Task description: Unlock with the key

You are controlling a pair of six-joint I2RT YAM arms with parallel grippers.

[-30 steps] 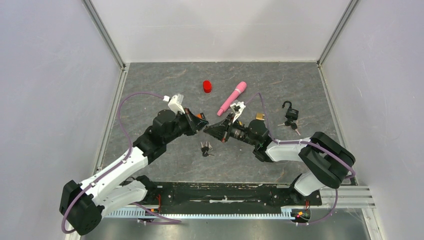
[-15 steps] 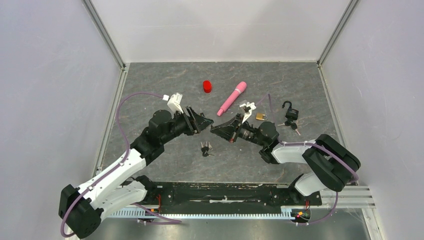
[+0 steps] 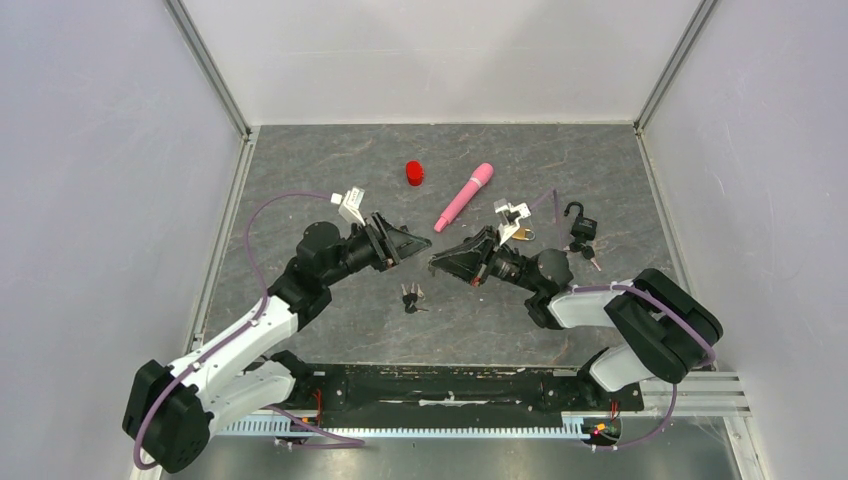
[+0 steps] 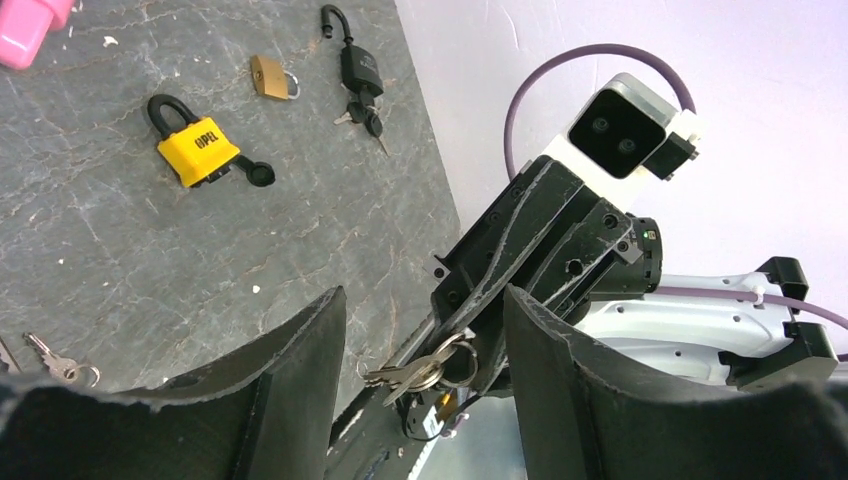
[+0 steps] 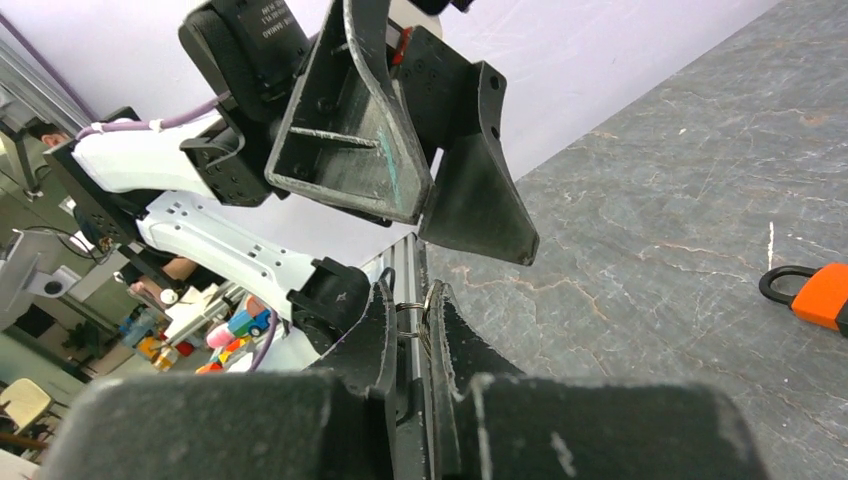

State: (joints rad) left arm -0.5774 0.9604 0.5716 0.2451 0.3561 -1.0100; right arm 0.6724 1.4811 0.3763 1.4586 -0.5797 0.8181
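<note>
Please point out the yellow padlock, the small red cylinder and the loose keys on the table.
yellow padlock (image 4: 197, 152): left wrist view, yellow body.
small red cylinder (image 3: 414, 173): top external view, its top.
loose keys (image 3: 411, 297): top external view, middle of the bunch.

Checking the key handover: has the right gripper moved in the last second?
Yes. The right gripper drew back rightward, toward the black padlock.

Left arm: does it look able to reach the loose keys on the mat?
Probably yes: the left gripper is open and empty, the loose keys lie uncovered nearby, with the right gripper off to one side.
</note>
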